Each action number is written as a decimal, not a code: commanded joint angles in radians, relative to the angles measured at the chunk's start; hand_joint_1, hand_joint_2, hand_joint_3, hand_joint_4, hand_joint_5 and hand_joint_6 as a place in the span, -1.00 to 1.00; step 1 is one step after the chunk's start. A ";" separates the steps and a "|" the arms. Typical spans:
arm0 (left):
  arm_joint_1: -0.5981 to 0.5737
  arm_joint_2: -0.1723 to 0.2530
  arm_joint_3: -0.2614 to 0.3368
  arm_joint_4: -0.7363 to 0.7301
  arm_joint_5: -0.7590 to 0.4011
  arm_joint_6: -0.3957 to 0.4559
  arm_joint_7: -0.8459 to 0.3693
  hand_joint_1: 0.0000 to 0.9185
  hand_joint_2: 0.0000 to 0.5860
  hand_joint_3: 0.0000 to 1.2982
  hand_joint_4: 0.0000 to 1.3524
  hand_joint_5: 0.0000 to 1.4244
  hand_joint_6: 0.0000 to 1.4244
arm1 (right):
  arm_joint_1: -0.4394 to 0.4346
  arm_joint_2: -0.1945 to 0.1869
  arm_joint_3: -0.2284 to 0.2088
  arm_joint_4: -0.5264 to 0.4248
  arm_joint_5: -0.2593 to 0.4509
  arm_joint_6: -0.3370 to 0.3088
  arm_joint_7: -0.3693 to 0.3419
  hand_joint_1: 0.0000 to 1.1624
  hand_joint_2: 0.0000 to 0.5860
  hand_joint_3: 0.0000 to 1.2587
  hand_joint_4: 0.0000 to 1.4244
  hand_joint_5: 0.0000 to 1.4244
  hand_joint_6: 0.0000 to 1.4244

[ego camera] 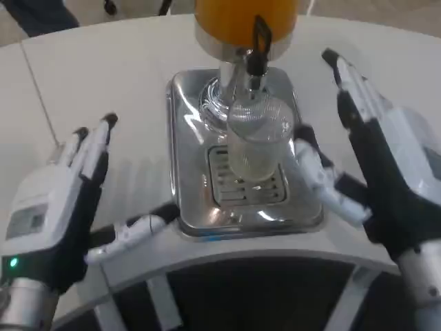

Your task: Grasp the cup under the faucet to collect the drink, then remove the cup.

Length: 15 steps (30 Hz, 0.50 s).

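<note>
The white table [103, 76] fills most of the head view, its near edge curving across the bottom of the picture, with bare surface to the left and right of the machine. On it stands a drink dispenser [244, 21] with an orange tank on a shiny metal column, and a black tap [259, 48] pointing down at the front. Its base is a chrome drip tray [186, 138] with a slotted grate in the middle; the tray's front edge lies close to the table's near edge. No brand, label or writing can be read anywhere.

The right hand [375, 165] is beside the tray's right edge, released, its fingers stretched up and away and its thumb reaching toward the cup without clearly touching it. The left hand [65, 196] lies well left of the tray, also released, fingers spread, its thumb pointing toward the tray's front left corner.

The clear cup [258, 141] stands upright on the grate directly under the tap, its long axis vertical and its mouth up. Open room shows between it and the left hand only.
</note>
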 commanded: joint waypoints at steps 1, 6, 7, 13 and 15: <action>0.087 0.017 -0.006 -0.122 0.093 0.098 -0.126 -1.00 -0.69 -1.00 -1.00 -1.00 -1.00 | -0.071 -0.004 -0.012 0.037 0.046 0.049 0.006 -0.43 0.94 -1.00 -1.00 -1.00 -1.00; 0.168 -0.004 0.000 -0.203 0.155 0.120 -0.129 -1.00 -0.69 -1.00 -1.00 -1.00 -1.00 | -0.119 -0.024 -0.032 0.011 0.138 0.057 0.002 -0.42 0.94 -1.00 -1.00 -1.00 -1.00; 0.184 -0.010 0.002 -0.215 0.166 0.117 -0.116 -1.00 -0.69 -1.00 -1.00 -1.00 -1.00 | -0.124 -0.023 -0.034 0.010 0.153 0.062 -0.005 -0.42 0.94 -1.00 -1.00 -1.00 -1.00; 0.257 -0.038 -0.007 -0.260 0.191 0.103 -0.114 -1.00 -0.70 -1.00 -1.00 -1.00 -1.00 | -0.181 -0.012 0.000 0.032 0.198 0.062 -0.039 -0.41 0.94 -1.00 -1.00 -1.00 -1.00; 0.275 -0.051 -0.007 -0.270 0.194 0.094 -0.101 -1.00 -0.70 -1.00 -1.00 -1.00 -1.00 | -0.220 -0.016 0.019 0.057 0.165 0.061 -0.077 -0.41 0.94 -1.00 -1.00 -1.00 -1.00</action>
